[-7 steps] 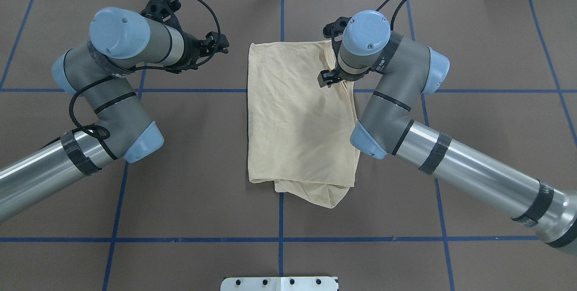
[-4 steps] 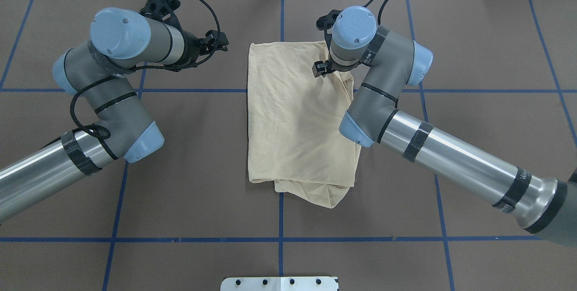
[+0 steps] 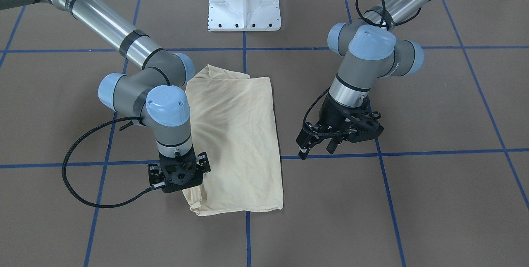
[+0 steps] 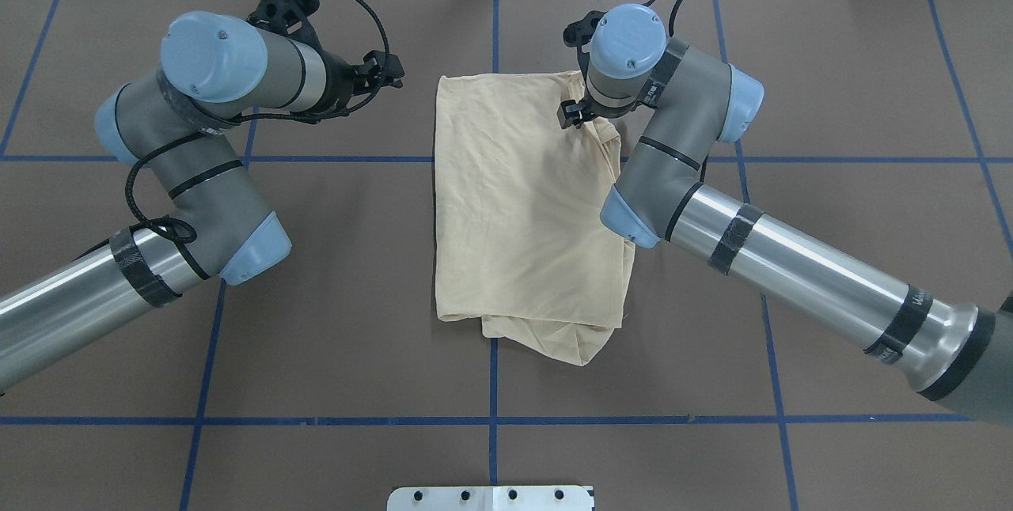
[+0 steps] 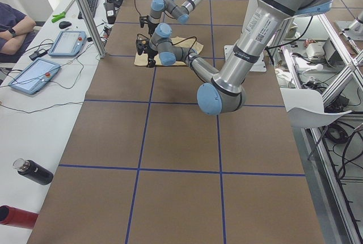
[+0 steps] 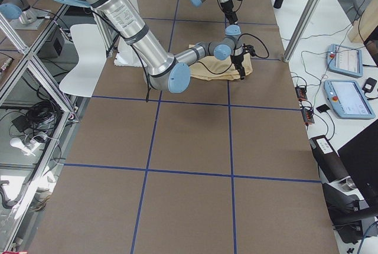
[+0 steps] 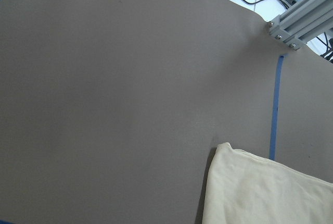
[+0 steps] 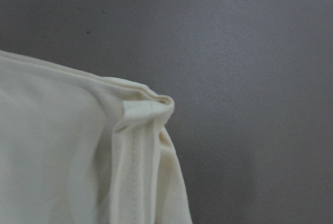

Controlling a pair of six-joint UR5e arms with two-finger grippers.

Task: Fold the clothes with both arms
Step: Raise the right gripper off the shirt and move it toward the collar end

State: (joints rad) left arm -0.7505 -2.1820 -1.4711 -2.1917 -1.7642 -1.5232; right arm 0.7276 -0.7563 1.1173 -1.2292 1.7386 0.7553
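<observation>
Farther across the table (image 4: 791, 60) than a second ago, our right gripper (image 3: 182, 180) hangs over the far right corner of the folded shirt (image 4: 522, 210) lying mid-table, likely to lift it, its jaws spread, while our left gripper (image 3: 317, 150) waits spread beside the shirt.

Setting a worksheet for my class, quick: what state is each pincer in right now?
Left pincer: open, empty, beside the cream T-shirt.
Right pincer: over the T-shirt's corner; open.
</observation>
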